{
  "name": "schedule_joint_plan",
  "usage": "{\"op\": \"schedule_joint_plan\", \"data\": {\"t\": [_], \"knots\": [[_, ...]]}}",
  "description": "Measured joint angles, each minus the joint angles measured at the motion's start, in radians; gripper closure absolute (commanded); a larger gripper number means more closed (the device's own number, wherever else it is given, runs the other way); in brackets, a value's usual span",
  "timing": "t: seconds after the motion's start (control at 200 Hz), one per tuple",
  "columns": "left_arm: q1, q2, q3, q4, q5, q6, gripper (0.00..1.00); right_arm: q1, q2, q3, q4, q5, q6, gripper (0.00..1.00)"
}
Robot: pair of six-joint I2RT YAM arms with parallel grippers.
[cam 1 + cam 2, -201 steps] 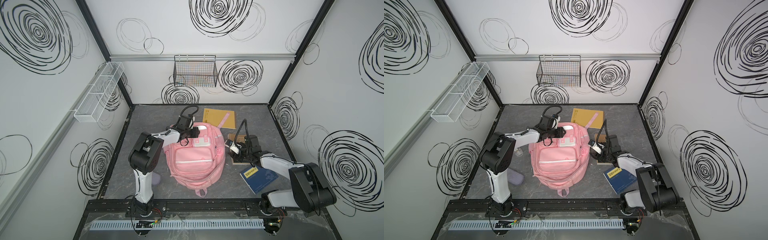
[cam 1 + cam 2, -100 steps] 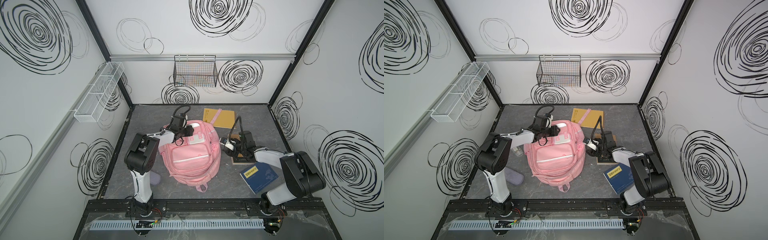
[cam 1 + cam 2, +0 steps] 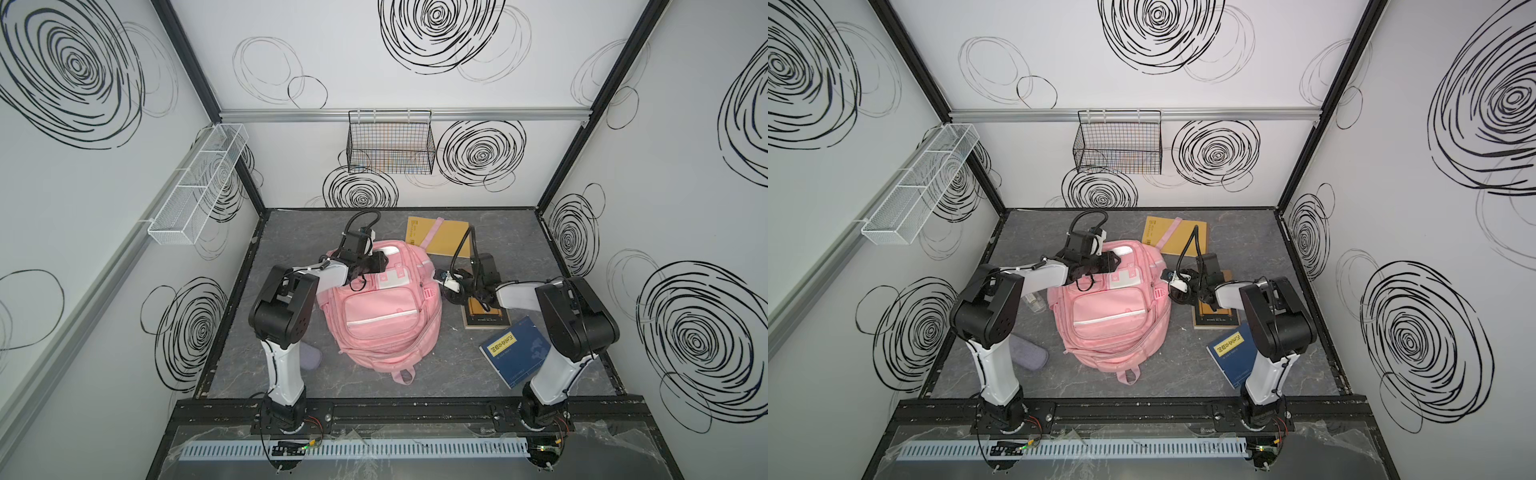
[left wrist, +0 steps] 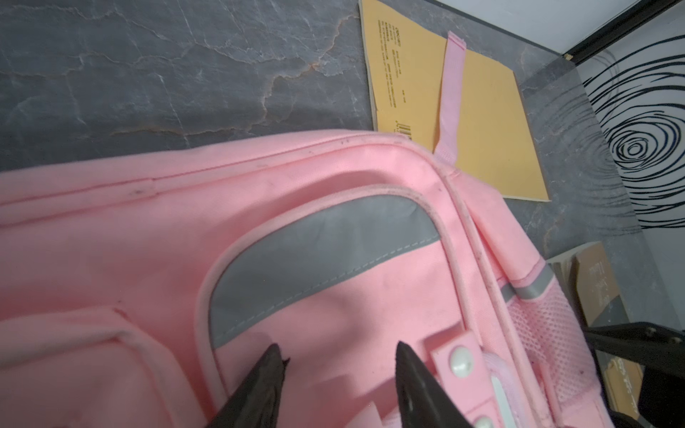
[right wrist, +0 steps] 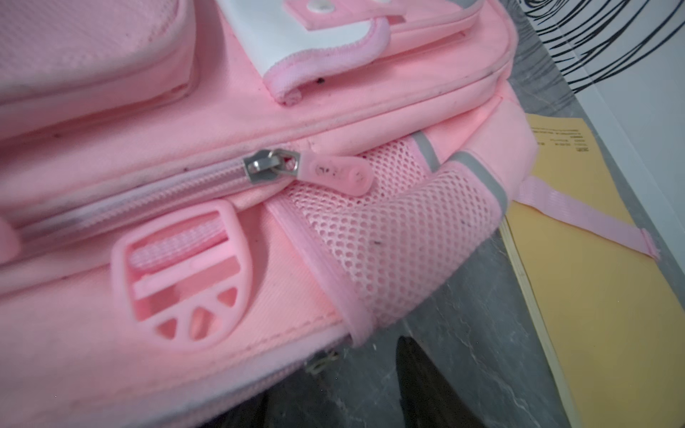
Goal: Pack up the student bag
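The pink student bag (image 3: 386, 316) (image 3: 1113, 316) lies front-up in the middle of the grey table. My left gripper (image 3: 380, 262) (image 3: 1111, 262) hovers over the bag's upper end. In the left wrist view it (image 4: 335, 352) is open, its tips just above the pink fabric (image 4: 148, 229) beside a grey panel. My right gripper (image 3: 442, 276) (image 3: 1169, 276) sits low at the bag's right side. In the right wrist view it (image 5: 333, 370) is open; one finger is partly hidden by the bag's edge (image 5: 185, 122). A zipper pull (image 5: 333, 172) and mesh pocket (image 5: 389, 229) lie ahead.
A yellow envelope (image 3: 440, 237) lies behind the bag under a pink strap. A brown book (image 3: 484, 316) and a blue book (image 3: 515, 349) lie to the right. A grey pouch (image 3: 309, 357) and a clear bottle (image 3: 1036, 301) lie to the left. A wire basket (image 3: 390, 141) hangs behind.
The bag has shifted a little to the left and turned slightly. My right gripper has moved left, up against the bag's side. The left gripper stays over the bag's top.
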Motion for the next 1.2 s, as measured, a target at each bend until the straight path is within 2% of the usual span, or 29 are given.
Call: {"op": "schedule_joint_plan", "data": {"t": [0.21,0.54,0.78,0.865,0.9,1.056,1.116,1.201], "knots": [[0.0,0.0,0.0,0.0,0.0,0.002,0.47,-0.026,0.028,0.033,-0.035,-0.052,-0.034,0.47],[0.001,0.0,-0.006,0.01,0.0,0.004,0.47,-0.039,0.086,0.112,-0.108,-0.089,-0.11,0.54],[0.001,0.0,-0.01,0.018,0.0,0.004,0.47,-0.045,0.101,0.135,-0.172,-0.119,-0.18,0.71],[0.001,0.0,-0.01,0.018,0.0,0.004,0.47,-0.05,0.105,0.143,-0.197,-0.132,-0.188,0.86],[0.002,0.0,-0.011,0.018,0.001,0.004,0.47,-0.052,0.106,0.147,-0.207,-0.138,-0.188,1.0],[0.005,-0.001,-0.011,0.018,0.005,-0.008,0.47,-0.065,0.113,0.192,-0.285,-0.17,-0.158,1.0],[0.005,-0.007,-0.012,0.016,-0.004,-0.017,0.4,-0.066,0.111,0.199,-0.296,-0.174,-0.127,1.0],[-0.013,-0.037,-0.012,-0.022,-0.048,-0.015,0.35,-0.061,0.097,0.187,-0.295,-0.17,-0.079,1.0]]}}
